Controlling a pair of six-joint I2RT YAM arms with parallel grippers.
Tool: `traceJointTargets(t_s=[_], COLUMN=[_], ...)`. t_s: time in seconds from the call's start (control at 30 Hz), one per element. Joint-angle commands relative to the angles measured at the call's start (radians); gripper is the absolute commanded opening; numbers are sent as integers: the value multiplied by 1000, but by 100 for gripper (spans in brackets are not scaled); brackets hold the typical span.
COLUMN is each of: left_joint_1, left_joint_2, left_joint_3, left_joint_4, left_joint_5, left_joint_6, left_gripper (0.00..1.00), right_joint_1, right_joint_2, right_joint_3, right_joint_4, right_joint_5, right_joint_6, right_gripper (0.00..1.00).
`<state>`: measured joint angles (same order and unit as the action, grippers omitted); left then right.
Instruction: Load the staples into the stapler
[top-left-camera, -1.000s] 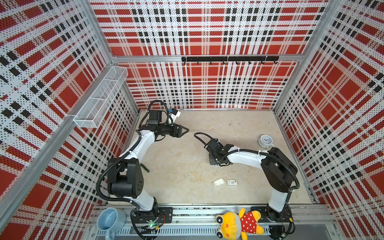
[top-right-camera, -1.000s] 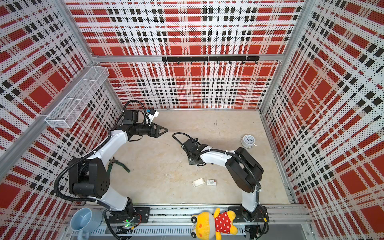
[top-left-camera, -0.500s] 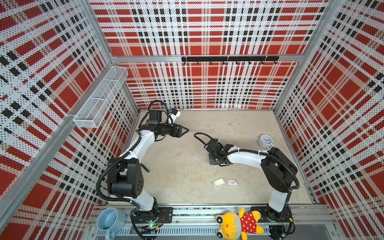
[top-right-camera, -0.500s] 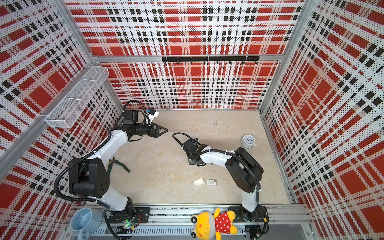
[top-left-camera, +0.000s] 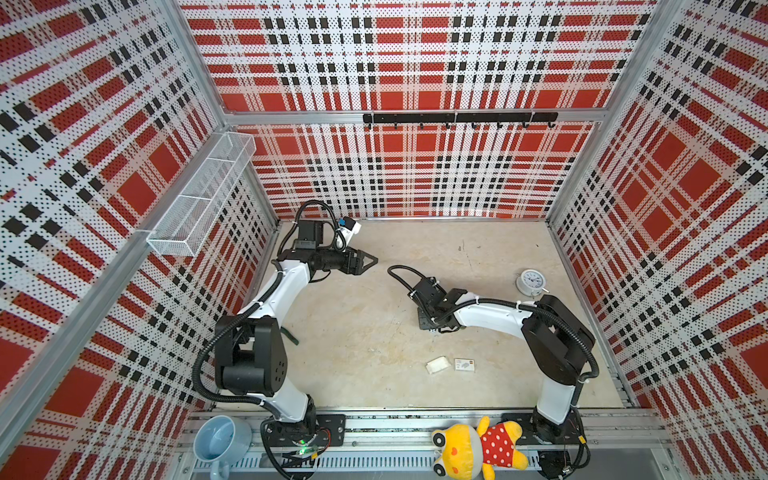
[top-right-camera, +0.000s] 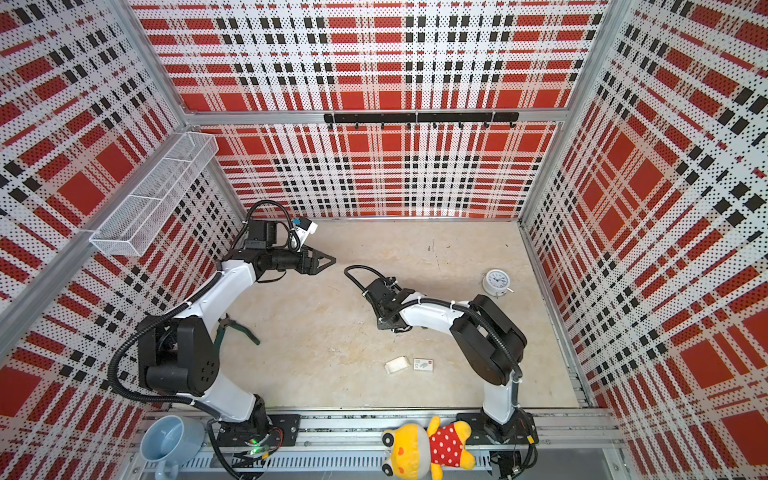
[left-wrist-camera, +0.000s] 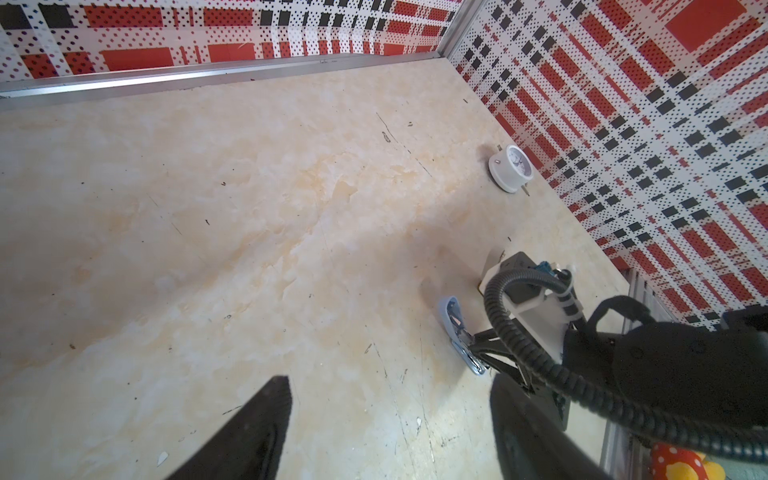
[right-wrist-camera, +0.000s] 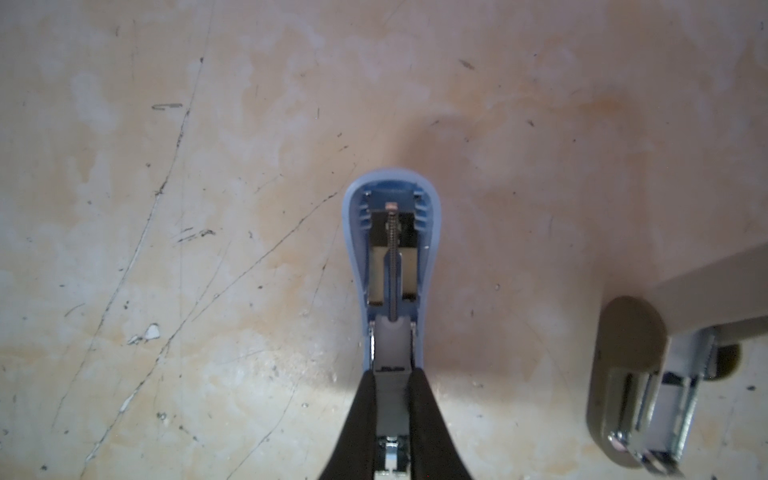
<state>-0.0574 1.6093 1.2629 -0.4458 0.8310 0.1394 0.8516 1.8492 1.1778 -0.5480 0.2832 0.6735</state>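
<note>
Near the middle of the surface (top-left-camera: 353, 332), on the right arm's side, we see the stapler (right-wrist-camera: 390, 257) with its light-blue lid swung open, the spring and silver inner channel facing the right wrist camera. Our right end effector (right-wrist-camera: 390, 376) points down at it, its two black fingers (right-wrist-camera: 361, 407) pressed in on the sides of the stapler's metal channel. Just beside it is a grey-beige stapler (right-wrist-camera: 631, 374), apart from the fingers. Our left end effector (left-wrist-camera: 388, 382) hangs over bare surface toward the back left, jaws spread, holding nothing. Nearer the front edge a white card tray (top-left-camera: 437, 365) lies just beside a printed sleeve (top-left-camera: 464, 365). We cannot tell at this size whether the staples are in the tray. A small white clock (top-left-camera: 531, 281) sits near the right wall.
</note>
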Motion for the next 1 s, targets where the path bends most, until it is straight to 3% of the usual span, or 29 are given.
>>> traceJointTargets(t_s=[0.0,0.97], left_joint_1=[10,11], left_joint_2=[-5,-16], left_joint_3=[15,15], left_joint_4=[-5,-5], left_joint_5=[17,15], left_joint_6=[8,4], left_gripper=[78,78], right_joint_1=[7,16], right_joint_2=[13,-8], right_joint_3=[2,-15], right_joint_4=[-7,5], right_joint_5=[9,16], right_joint_6=[9,16], right_gripper=[16,22])
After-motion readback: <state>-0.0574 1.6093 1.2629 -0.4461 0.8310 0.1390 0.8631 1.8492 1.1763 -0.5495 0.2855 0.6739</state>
